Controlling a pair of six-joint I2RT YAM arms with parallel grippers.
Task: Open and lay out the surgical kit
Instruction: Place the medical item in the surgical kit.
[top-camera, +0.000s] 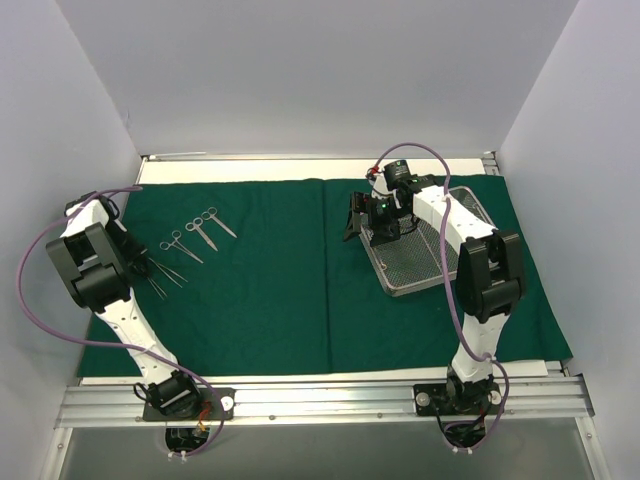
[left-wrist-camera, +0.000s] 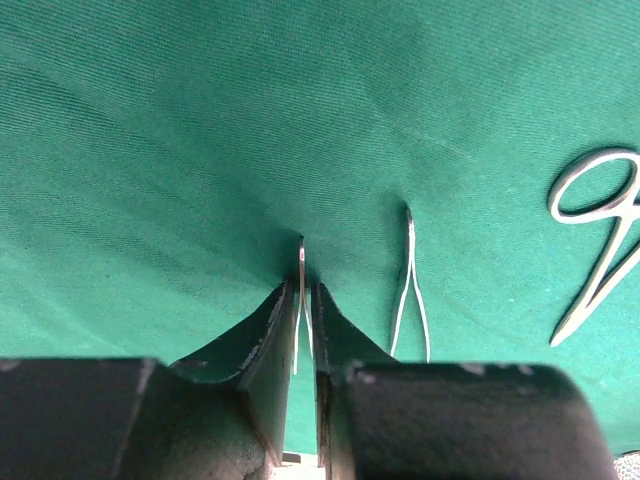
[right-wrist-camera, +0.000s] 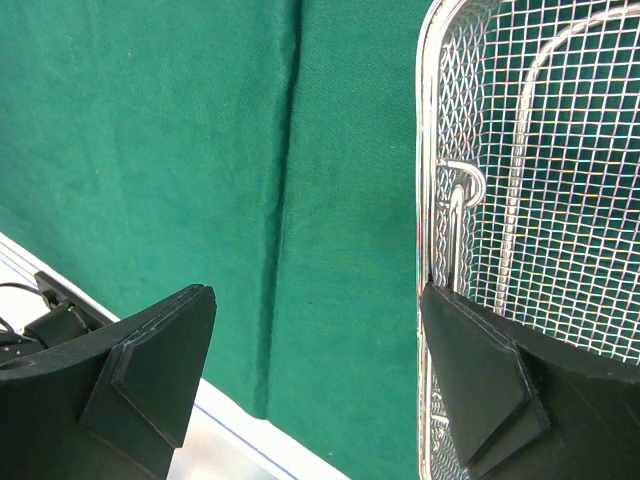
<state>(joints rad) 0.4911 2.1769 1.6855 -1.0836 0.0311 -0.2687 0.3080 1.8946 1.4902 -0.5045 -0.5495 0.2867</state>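
Note:
The dark green drape (top-camera: 270, 300) lies spread flat over the table. At its left, my left gripper (top-camera: 150, 268) points down at the cloth. Its jaws stand only a sliver apart on a thin pair of steel tweezers (left-wrist-camera: 302, 300), whose tip touches the drape (left-wrist-camera: 200, 130). A second pair of tweezers (left-wrist-camera: 410, 290) lies just to the right. Scissors and forceps (top-camera: 200, 232) lie in a row further back. The silver wire-mesh tray (top-camera: 425, 262) sits on the right half. My right gripper (right-wrist-camera: 315, 300) hovers open at the tray's left rim (right-wrist-camera: 425, 150), holding nothing.
A fold line (right-wrist-camera: 285, 200) runs down the middle of the drape. A white strip of table (right-wrist-camera: 230, 440) shows past the cloth's edge. White walls close in the left, back and right. An aluminium rail (top-camera: 320, 400) carries both arm bases at the near edge.

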